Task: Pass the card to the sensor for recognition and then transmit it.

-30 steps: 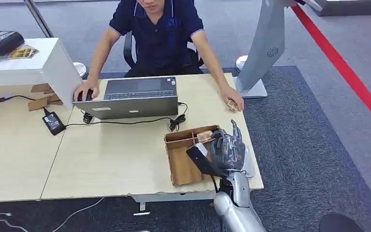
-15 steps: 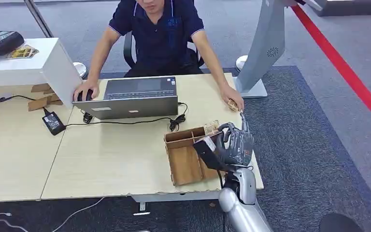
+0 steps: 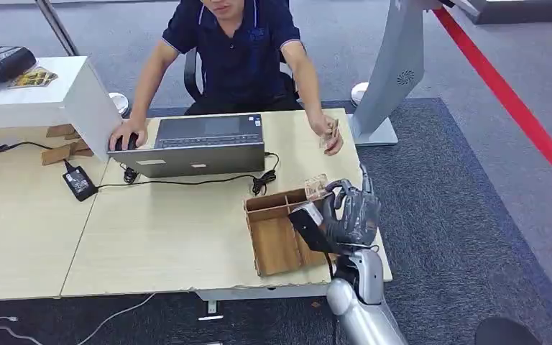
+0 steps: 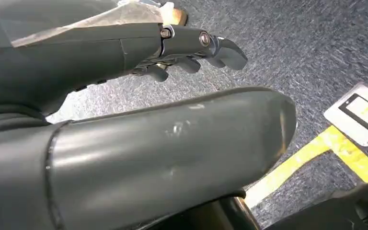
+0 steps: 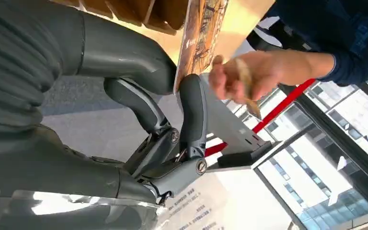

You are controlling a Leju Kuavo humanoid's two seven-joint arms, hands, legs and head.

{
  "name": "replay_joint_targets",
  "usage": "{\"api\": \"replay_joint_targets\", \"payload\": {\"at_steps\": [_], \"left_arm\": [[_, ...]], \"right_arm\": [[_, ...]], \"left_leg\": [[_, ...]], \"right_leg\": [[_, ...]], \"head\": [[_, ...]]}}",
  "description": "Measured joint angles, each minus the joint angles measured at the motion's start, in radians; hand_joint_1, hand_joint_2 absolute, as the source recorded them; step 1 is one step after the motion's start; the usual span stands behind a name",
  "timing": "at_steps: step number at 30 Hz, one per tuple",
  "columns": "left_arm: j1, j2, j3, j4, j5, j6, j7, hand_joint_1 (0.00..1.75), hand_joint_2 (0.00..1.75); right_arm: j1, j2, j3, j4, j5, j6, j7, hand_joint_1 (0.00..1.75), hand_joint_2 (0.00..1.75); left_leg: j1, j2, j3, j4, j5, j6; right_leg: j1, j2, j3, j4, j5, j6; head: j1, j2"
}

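grey fingers (image 5: 193,112) and thick thumb of my right hand (image 3: 348,215) pinch a thin printed card (image 5: 201,36) with a brown-orange picture on its face; in my right wrist view the card stands edge-on between thumb and finger, its other end reaching toward the wooden divided tray (image 3: 277,233). from my head view that hand sits at the right end of the pale wooden bench (image 3: 158,230), raised just above the tray's right side, with the card (image 3: 316,188) poking out toward the person. a black flat block (image 3: 307,226) on the hand's near side overlaps the tray.

my left hand (image 4: 191,48) hangs over dark grey carpet (image 4: 287,48), its fingers loosely apart and holding nothing.

just beyond the card, the person's hand (image 3: 330,135) is lifted off the bench and holds a small tan object (image 5: 247,86); what it is i cannot tell. the person in a dark blue shirt (image 3: 233,43) sits across the bench, the other hand on a black mouse (image 3: 124,141) beside a grey laptop (image 3: 201,144). a black cable (image 3: 187,180) runs along the bench to a black power brick (image 3: 79,181). a tall silver-grey stand (image 3: 392,72) rises off the bench's far right corner, beside a red barrier belt (image 3: 517,108).
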Motion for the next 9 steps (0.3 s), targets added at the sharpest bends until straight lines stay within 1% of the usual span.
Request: {"api": "replay_joint_targets", "payload": {"at_steps": [9], "left_arm": [[0.0, 0.0, 0.0, 0.0, -0.003, 0.0, 0.0, 0.0, 0.0]], "right_arm": [[0.0, 0.003, -0.001, -0.021, 0.002, 0.0, -0.003, 1.75, 1.75]], "left_leg": [[0.0, 0.0, 0.0, 0.0, 0.0, 0.0]], "right_leg": [[0.0, 0.0, 0.0, 0.0, 0.0, 0.0]], "head": [[0.0, 0.0]]}}
